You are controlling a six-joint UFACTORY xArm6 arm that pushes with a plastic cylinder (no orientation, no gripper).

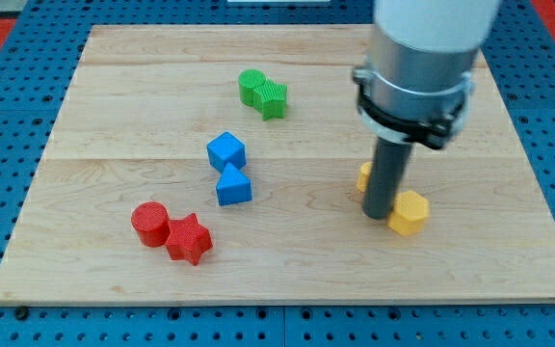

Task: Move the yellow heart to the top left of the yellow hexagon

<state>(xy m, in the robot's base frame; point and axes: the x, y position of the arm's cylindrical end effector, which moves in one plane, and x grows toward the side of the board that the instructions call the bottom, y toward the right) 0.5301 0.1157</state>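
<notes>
The yellow hexagon [409,212] lies at the view's right, below centre. The yellow heart [364,176] is just to its upper left, mostly hidden behind my rod; only its left edge shows. My tip [378,215] rests on the board between the two yellow blocks, touching or almost touching the hexagon's left side and the heart's lower right.
Two green blocks [263,93] touch at the top centre. A blue cube [226,150] and a blue triangular block [233,184] sit left of centre. A red cylinder [149,223] and a red star [189,238] sit at the bottom left. The wooden board [287,280] lies on a blue pegboard.
</notes>
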